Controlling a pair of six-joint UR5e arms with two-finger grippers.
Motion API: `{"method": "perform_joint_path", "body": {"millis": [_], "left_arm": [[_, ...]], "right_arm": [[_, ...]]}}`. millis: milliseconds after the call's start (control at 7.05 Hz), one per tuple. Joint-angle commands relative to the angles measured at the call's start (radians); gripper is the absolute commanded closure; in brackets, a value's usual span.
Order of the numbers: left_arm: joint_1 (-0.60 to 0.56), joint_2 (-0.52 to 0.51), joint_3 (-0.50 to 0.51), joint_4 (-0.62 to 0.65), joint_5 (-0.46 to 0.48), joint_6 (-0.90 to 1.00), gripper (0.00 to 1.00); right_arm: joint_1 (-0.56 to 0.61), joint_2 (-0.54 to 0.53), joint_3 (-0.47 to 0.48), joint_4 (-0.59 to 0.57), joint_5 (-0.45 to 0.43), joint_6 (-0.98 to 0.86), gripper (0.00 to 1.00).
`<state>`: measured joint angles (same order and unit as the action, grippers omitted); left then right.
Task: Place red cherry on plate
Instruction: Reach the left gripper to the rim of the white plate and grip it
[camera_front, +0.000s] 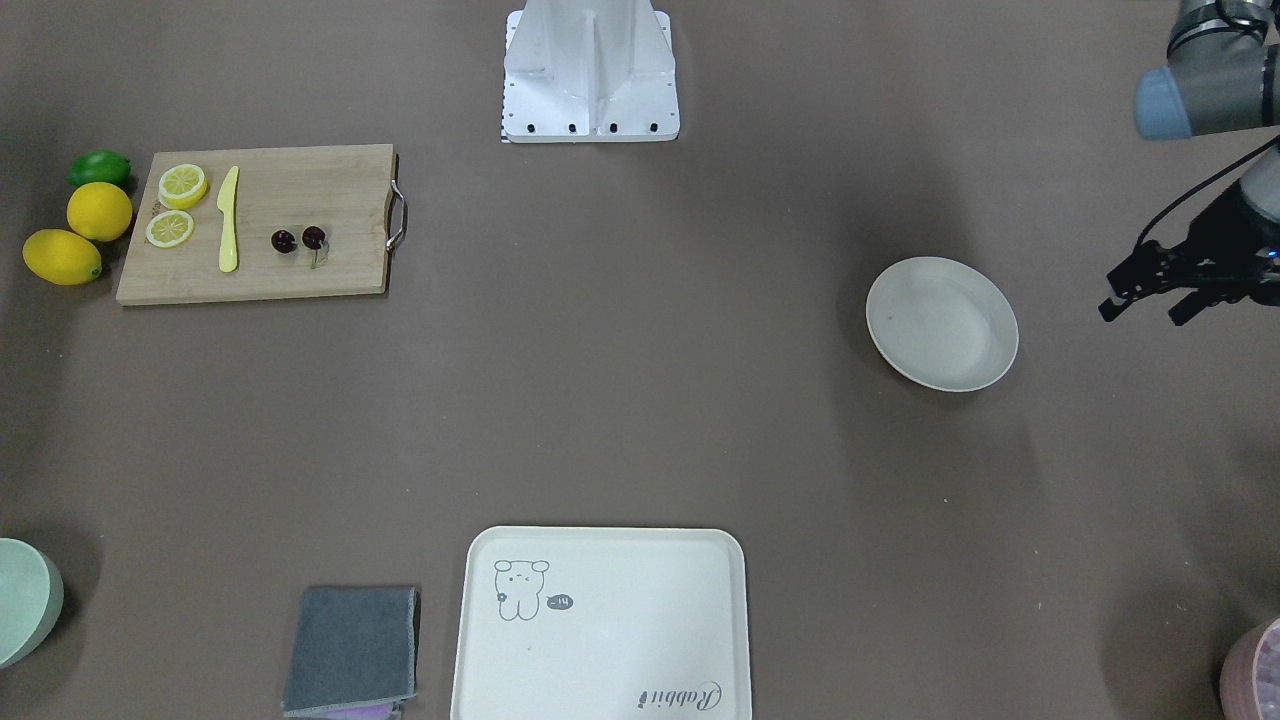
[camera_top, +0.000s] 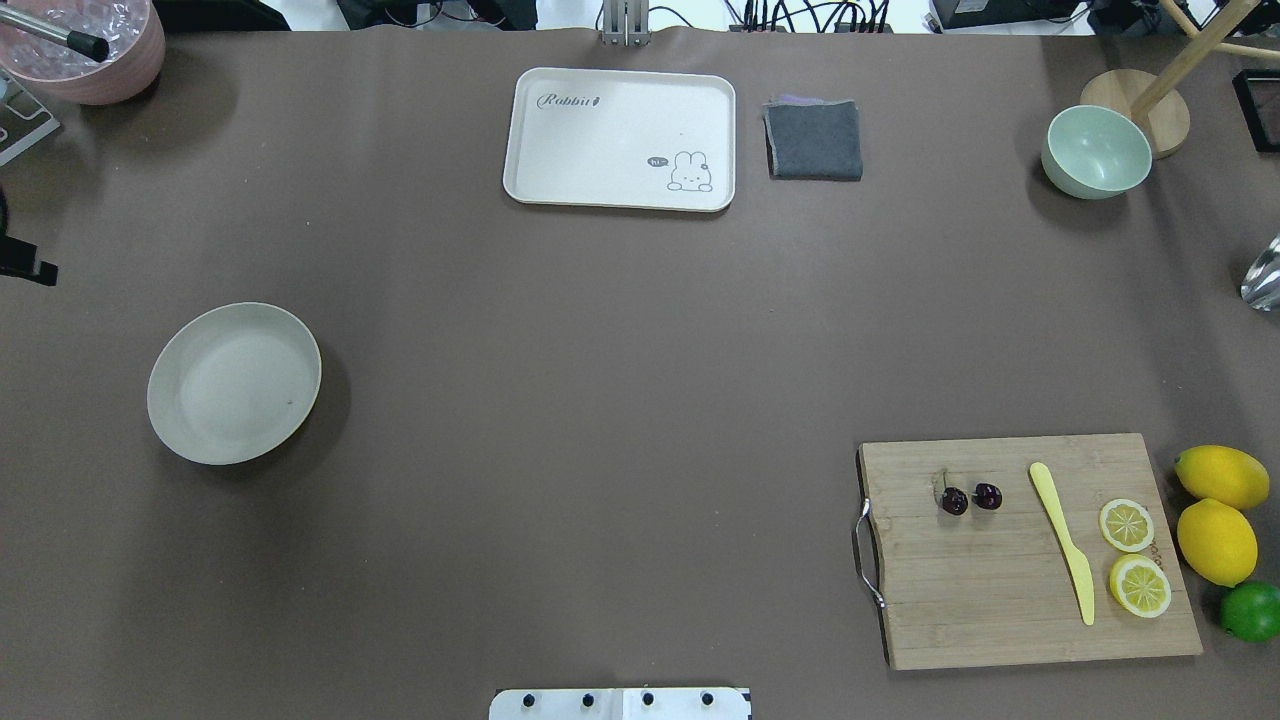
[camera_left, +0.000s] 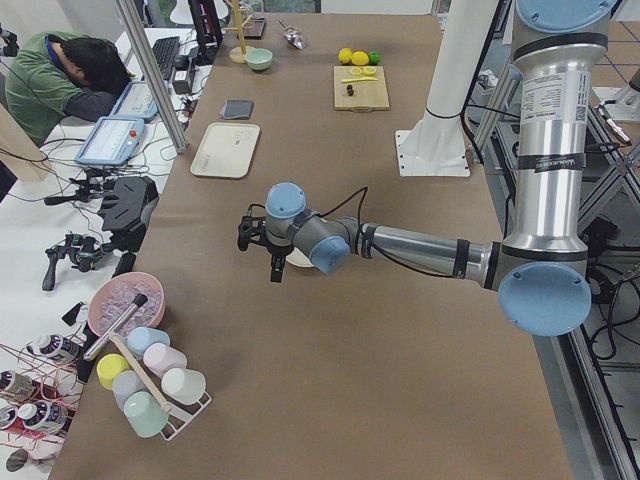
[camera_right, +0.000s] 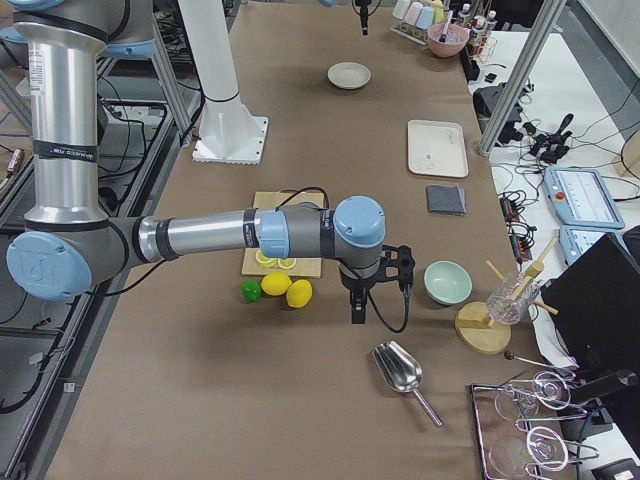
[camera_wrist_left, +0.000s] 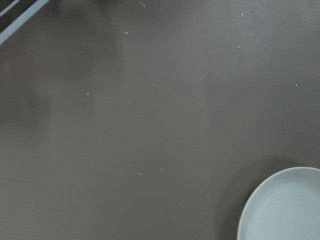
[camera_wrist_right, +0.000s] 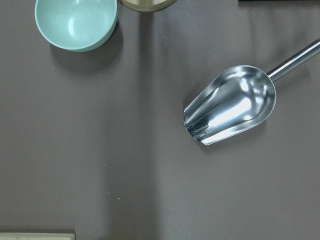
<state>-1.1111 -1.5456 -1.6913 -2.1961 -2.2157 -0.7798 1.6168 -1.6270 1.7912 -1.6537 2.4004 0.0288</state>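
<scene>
We find the red cherry (camera_top: 970, 498) lying on the wooden cutting board (camera_top: 1000, 600) in the lower right of the overhead view. Its two dark fruits sit side by side between the board's metal handle (camera_top: 866, 553) and a yellow knife (camera_top: 1063, 542). Two lemon slices (camera_top: 1127, 524) lie past the knife, and two whole lemons (camera_top: 1217, 541) and a lime (camera_top: 1252, 611) rest on the worktop (camera_top: 600, 400) just off the board's right edge. The plate (camera_top: 234, 383) sits at the left of that view, well apart from the board.

In the front-facing view the left claw (camera_front: 1145, 312) hangs at the right edge, near the plate, its fingers spread apart with nothing between them.

We see the right claw (camera_right: 357, 308) only in the right side view, pointing down between the lemons and a pale green bowl (camera_right: 447, 282), and it is fully open. Its wrist camera shows the bowl at upper left and a steel scoop (camera_wrist_right: 232, 105) at right
</scene>
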Motion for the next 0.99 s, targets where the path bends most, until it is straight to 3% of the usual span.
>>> {"method": "perform_joint_path", "body": {"millis": [0, 142, 852], "left_arm": [[0.140, -0.002, 0.171, -0.309, 0.099, -0.119, 0.02], [0.155, -0.013, 0.262, -0.444, 0.099, -0.162, 0.02], [0.171, -0.027, 0.243, -0.448, 0.088, -0.167, 0.02]], "right_arm": [[0.000, 0.001, -0.001, 0.000, -0.001, 0.002, 0.00], [0.000, 0.004, -0.001, 0.000, -0.003, 0.002, 0.00], [0.000, 0.009, -0.003, 0.000, -0.007, 0.002, 0.00]]}}
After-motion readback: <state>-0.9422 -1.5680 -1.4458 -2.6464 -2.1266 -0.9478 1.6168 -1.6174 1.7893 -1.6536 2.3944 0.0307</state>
